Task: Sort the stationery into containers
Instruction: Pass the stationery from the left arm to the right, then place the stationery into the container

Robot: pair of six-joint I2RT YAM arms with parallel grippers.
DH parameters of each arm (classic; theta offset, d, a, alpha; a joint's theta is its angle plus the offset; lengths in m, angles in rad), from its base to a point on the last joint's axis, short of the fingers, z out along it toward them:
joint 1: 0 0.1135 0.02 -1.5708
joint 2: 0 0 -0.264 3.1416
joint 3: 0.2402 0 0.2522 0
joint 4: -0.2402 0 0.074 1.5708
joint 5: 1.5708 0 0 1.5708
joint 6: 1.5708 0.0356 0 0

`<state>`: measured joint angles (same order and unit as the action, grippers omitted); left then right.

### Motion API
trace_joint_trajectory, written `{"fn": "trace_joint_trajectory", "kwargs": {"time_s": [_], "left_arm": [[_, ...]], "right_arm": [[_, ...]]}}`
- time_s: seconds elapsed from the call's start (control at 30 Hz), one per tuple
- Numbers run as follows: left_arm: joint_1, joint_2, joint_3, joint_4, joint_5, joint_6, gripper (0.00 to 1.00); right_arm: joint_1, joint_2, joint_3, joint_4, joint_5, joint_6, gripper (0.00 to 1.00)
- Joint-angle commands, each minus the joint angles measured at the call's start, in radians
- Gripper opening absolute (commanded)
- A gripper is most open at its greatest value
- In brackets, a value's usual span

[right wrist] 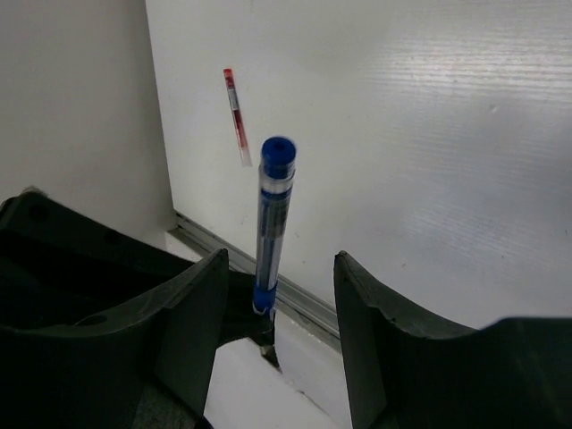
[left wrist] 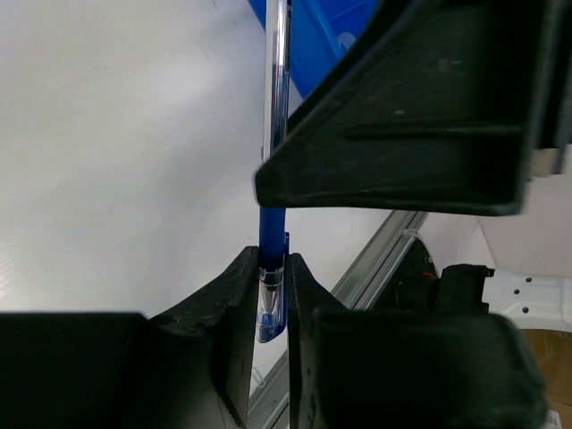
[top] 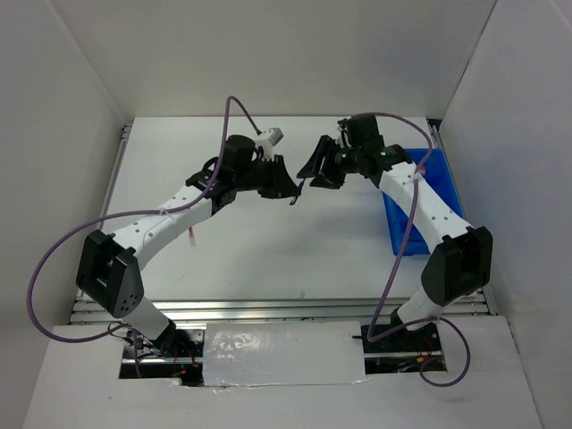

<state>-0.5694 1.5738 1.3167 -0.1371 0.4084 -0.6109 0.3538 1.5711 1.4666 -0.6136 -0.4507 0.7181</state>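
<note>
A thin dark-blue pen (left wrist: 278,107) with a clear barrel is pinched at its tip end by my left gripper (left wrist: 271,259), which is shut on it above the white table. In the top view the pen (top: 298,191) hangs between the two grippers near the table's middle. My right gripper (right wrist: 279,259) stands open, one finger on each side of the pen's (right wrist: 272,214) barrel and neither touching it. The left gripper (top: 284,186) and right gripper (top: 315,170) face each other. A blue bin (top: 420,201) sits at the right. A red pen (top: 194,234) lies on the table to the left.
White walls enclose the table on three sides. A metal rail (top: 295,308) runs along the near edge. The red pen (right wrist: 237,116) lies beyond the held pen in the right wrist view. A corner of the blue bin (left wrist: 326,36) shows behind the right gripper's finger (left wrist: 402,134).
</note>
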Motion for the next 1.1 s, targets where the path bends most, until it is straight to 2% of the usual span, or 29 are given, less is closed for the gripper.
{"fn": "trace_joint_trajectory", "kwargs": {"time_s": [0.0,0.1,0.17,0.2,0.27,0.3,0.37,0.4,0.47,0.5,0.53,0.6,0.63,0.7,0.73,0.83,0.97,1.07], "left_arm": [[-0.007,0.008,0.041,0.039,0.035,-0.026,0.00],[-0.007,0.008,0.042,0.037,0.041,-0.027,0.00],[-0.007,0.009,0.045,0.036,0.041,-0.027,0.00],[-0.007,0.009,0.046,0.031,0.035,-0.024,0.00],[-0.007,0.011,0.045,0.028,0.033,-0.021,0.00],[-0.006,0.009,0.044,0.027,0.026,-0.018,0.02],[-0.004,0.008,0.039,0.011,0.018,-0.015,0.19],[0.000,0.000,0.038,0.007,0.001,-0.013,0.45],[0.008,-0.009,0.038,-0.042,-0.042,-0.001,0.72],[0.020,-0.023,0.038,-0.061,-0.084,0.013,0.91],[0.029,-0.029,0.032,-0.074,-0.104,0.020,0.98],[0.067,-0.052,0.016,-0.098,-0.128,0.036,0.99],[0.081,-0.057,-0.002,-0.102,-0.134,0.040,0.99],[0.109,-0.077,-0.025,-0.113,-0.155,0.054,0.99],[0.117,-0.080,-0.031,-0.113,-0.163,0.059,0.99],[0.137,-0.092,-0.051,-0.107,-0.178,0.063,0.99],[0.144,-0.084,-0.057,-0.091,-0.180,0.059,0.99],[0.147,-0.078,-0.050,-0.082,-0.183,0.049,0.99]], "right_arm": [[0.007,0.030,0.046,0.034,0.000,0.007,0.57],[0.010,0.043,0.055,0.037,-0.003,0.001,0.50],[0.010,0.047,0.058,0.038,-0.003,-0.002,0.37],[0.007,0.047,0.058,0.035,0.000,-0.003,0.25],[0.008,0.040,0.057,0.029,0.007,-0.009,0.12],[0.010,0.033,0.052,0.028,0.015,-0.017,0.01],[0.010,-0.002,0.032,0.017,0.032,-0.025,0.00],[0.002,-0.017,0.021,0.011,0.043,-0.032,0.00],[-0.018,-0.091,-0.035,-0.006,0.089,-0.048,0.00],[-0.032,-0.123,-0.058,-0.011,0.102,-0.048,0.00],[-0.089,-0.188,-0.115,-0.020,0.124,-0.051,0.00],[-0.175,-0.252,-0.166,-0.061,0.141,-0.055,0.00],[-0.299,-0.305,-0.207,-0.084,0.135,-0.060,0.00],[-0.439,-0.359,-0.236,-0.168,0.145,-0.090,0.00],[-0.569,-0.368,-0.233,-0.204,0.188,-0.107,0.00],[-0.769,-0.372,-0.192,-0.381,0.280,-0.170,0.00],[-0.909,-0.370,-0.178,-0.397,0.371,-0.183,0.00],[-0.917,-0.316,-0.160,-0.410,0.406,-0.143,0.00]]}}
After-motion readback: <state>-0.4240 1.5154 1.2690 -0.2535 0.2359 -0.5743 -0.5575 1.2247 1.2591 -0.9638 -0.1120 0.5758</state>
